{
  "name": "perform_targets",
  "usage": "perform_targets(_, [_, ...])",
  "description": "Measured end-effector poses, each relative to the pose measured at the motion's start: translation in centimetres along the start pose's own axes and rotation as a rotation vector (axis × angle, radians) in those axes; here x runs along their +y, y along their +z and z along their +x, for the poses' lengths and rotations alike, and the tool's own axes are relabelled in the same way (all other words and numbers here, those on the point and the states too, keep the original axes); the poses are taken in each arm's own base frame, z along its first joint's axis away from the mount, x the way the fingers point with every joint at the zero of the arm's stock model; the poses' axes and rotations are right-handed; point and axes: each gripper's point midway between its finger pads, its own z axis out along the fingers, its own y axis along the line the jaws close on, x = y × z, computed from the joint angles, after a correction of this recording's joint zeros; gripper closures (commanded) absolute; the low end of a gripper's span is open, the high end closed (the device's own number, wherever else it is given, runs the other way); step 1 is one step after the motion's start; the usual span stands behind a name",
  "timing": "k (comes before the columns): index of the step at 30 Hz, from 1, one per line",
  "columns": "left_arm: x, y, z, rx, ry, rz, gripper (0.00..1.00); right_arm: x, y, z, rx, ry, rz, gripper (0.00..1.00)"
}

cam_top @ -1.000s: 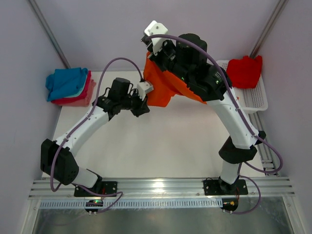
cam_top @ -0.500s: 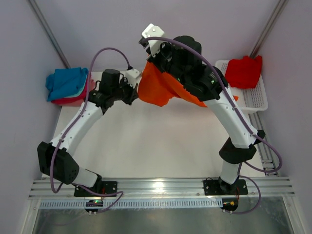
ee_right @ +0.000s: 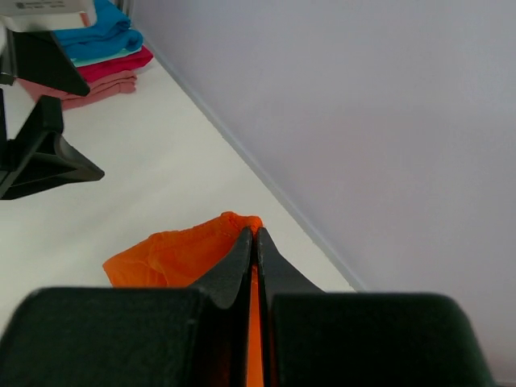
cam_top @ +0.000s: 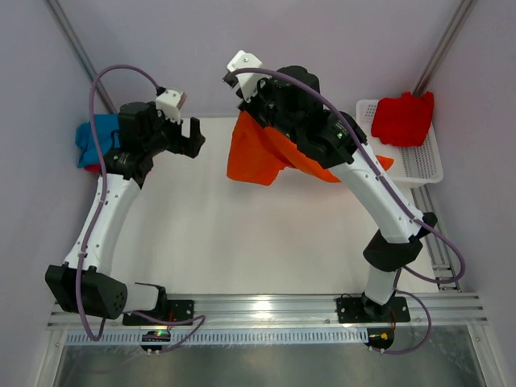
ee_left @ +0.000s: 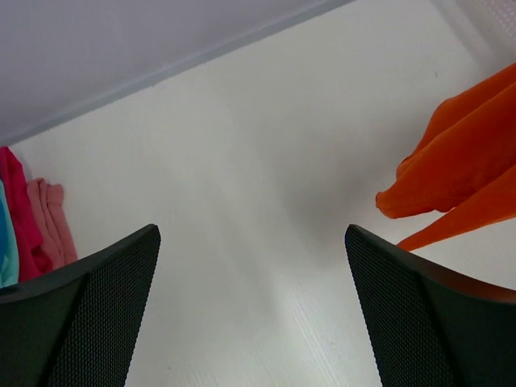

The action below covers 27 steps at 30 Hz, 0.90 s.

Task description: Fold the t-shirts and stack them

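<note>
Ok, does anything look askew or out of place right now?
The orange t-shirt hangs bunched and lopsided from the right gripper alone, which is shut on one edge. The left gripper is open and empty, apart from it. Nothing else stands out.

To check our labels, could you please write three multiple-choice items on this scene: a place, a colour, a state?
1. The white plastic mesh basket holding the red cloth t-shirt stands at the table's: A far right; B far left; C near middle.
2. The soft cloth t-shirt in the right gripper is: A teal; B bright orange; C pink.
3. The left gripper is: A shut on cloth; B shut, empty; C open, empty.
Answers: A, right of the right arm; B, orange cloth hangs from shut jaws; C, fingers wide apart, nothing between.
</note>
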Motion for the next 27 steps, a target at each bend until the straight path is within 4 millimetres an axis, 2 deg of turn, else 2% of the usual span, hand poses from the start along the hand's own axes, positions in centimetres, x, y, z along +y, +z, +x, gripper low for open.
perform_targets(2, [0.3,0.5,1.6,0.040,-0.010,-0.012,0.01,0.9,0.5,0.3,-0.001,0.007,-0.035,0.97])
perform_targets(6, [0.9,1.0,3.7,0.091,-0.020,-0.044,0.01,4.6,1.9,2.3,0.034,0.019,-0.164,0.97])
perform_targets(8, [1.2,1.0,4.1,0.100,-0.018,-0.062,0.01,7.1,2.8,3.0,0.046,0.024,-0.255,0.97])
perform_targets(12, [1.6,0.7,5.0,0.115,-0.009,-0.091,0.01,13.7,3.6,4.4,0.067,0.011,-0.479,0.97])
perform_targets(16, [1.7,0.5,5.8,0.132,-0.003,-0.103,0.01,21.3,2.0,5.0,0.080,-0.038,-0.711,0.97])
perform_targets(20, [1.8,0.6,6.6,0.149,-0.003,-0.108,0.01,27.0,-1.1,4.5,0.060,-0.041,-0.933,0.97])
perform_targets(24, [1.7,0.6,7.0,0.158,-0.005,-0.107,0.01,29.3,-3.4,4.1,0.037,-0.010,-1.085,0.97])
perform_targets(25, [1.7,0.6,7.1,0.159,-0.006,-0.107,0.01,29.5,-3.6,4.2,0.039,-0.005,-1.100,0.93])
perform_targets(27, [1.7,0.6,7.2,0.162,-0.006,-0.107,0.01,30.0,-3.6,5.1,0.060,0.002,-1.121,0.76])
